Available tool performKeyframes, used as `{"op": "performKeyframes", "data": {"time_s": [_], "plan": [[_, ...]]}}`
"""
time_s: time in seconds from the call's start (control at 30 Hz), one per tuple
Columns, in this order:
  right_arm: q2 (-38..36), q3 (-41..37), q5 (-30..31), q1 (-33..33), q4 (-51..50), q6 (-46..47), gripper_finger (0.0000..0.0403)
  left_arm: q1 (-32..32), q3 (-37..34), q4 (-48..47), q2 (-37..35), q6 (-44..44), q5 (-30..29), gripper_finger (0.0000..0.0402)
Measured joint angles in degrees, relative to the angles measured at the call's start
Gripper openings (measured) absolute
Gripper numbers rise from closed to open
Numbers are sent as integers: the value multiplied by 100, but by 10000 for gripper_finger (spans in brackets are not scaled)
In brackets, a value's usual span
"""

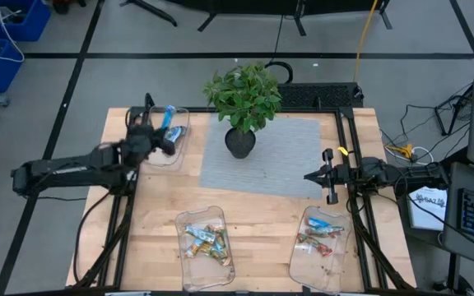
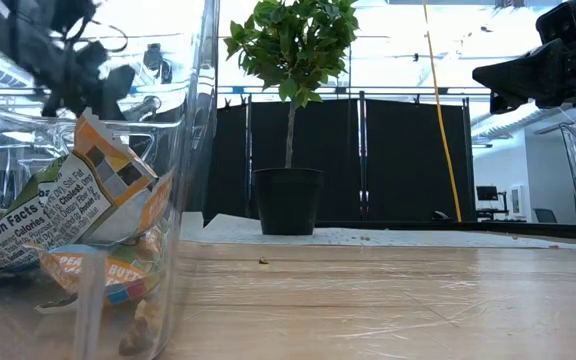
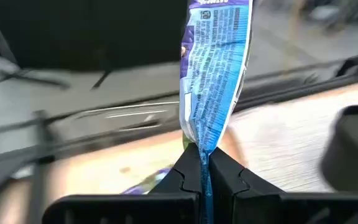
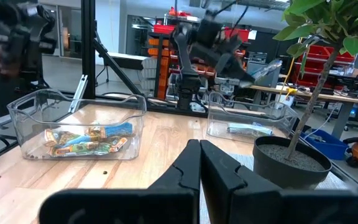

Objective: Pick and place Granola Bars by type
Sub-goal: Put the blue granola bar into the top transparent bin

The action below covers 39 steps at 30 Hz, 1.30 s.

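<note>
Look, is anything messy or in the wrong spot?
One thing: the right-hand front tray holds a blue-white bar on top of red-blue bars, so two kinds share it. The left claw pinches another blue-white bar above the far-left tray.

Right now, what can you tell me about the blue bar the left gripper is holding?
The blue bar is a slim foil-looking packet, blue and white with fine print on the side facing the wrist camera. It sticks out sideways, pinched at one end by the shut left gripper, held in the air over the far-left clear tray. Nothing else touches it.
</note>
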Motion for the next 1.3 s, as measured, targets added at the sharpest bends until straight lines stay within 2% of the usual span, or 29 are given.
{"op": "performKeyframes", "data": {"time_s": [0.07,0.17,0.33,0.4,0.5,0.6,0.77,1.07,1.3], "plan": [[0,-2,0,0,0,0,0,163,598,-875,109,-77,6,8],[0,0,0,0,0,0,0,311,1275,-1245,183,190,20,8],[0,0,0,0,0,-2,0,762,2228,-2334,322,346,1020,8],[2,-2,0,0,-2,-2,0,996,2593,-2944,464,347,1227,8],[2,0,0,0,-2,0,0,1419,3094,-3805,782,324,1484,8],[2,0,0,0,0,0,0,1876,3410,-4188,1182,507,2091,8],[2,-1,0,0,0,0,0,2466,3479,-4278,2045,1044,3318,8],[2,-1,0,0,-1,-1,0,2744,3472,-4596,3632,1121,3057,8],[2,0,0,0,0,0,0,2679,2982,-3796,3984,1220,3225,8]]}}
